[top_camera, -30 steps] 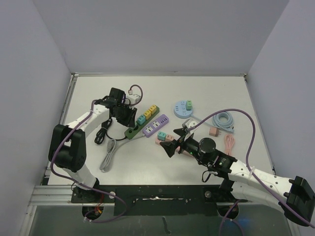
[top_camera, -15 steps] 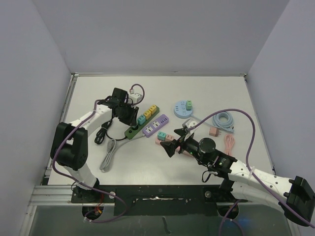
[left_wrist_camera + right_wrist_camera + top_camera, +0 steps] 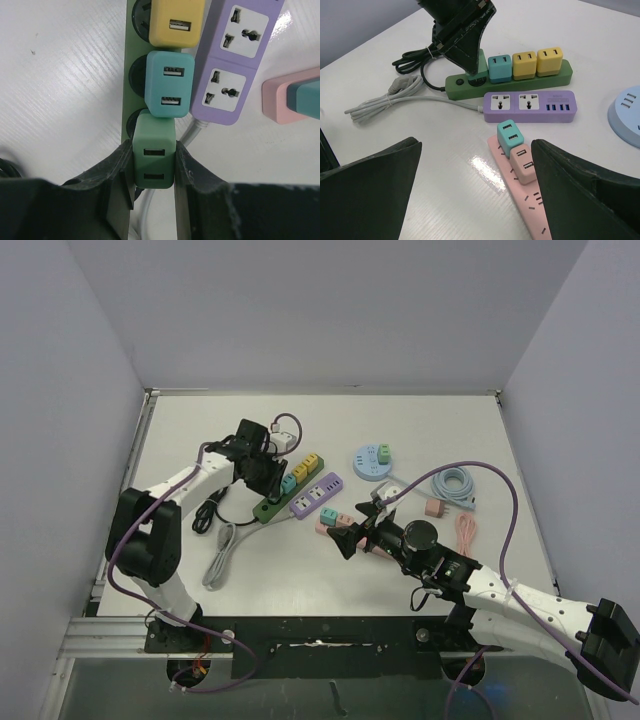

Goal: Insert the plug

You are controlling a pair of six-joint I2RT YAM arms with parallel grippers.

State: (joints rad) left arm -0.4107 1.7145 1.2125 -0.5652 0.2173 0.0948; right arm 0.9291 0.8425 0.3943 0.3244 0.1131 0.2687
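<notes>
My left gripper [image 3: 154, 167] is shut on a green USB plug [image 3: 154, 161], one finger on each side. The plug is over the round socket of the green power strip [image 3: 131, 95] right next to a teal plug [image 3: 169, 85]; a yellow plug [image 3: 176, 22] sits beyond that. I cannot tell whether its prongs are in. In the top view the left gripper [image 3: 266, 473] is over the near-left end of the green strip [image 3: 308, 470]. My right gripper [image 3: 350, 537] is open and empty, hovering over the pink strip [image 3: 530, 210].
A purple strip [image 3: 316, 495] lies beside the green one. The pink strip carries a teal plug [image 3: 510, 136] and a pink plug [image 3: 524, 165]. A round blue hub [image 3: 372, 461], coiled blue cable [image 3: 455, 485], pink cable [image 3: 466, 532], grey cord [image 3: 220, 555] and black cord [image 3: 208, 512] lie around.
My left gripper has moved right with the green plug, from beside the strip's end to over it. The right arm has not moved.
</notes>
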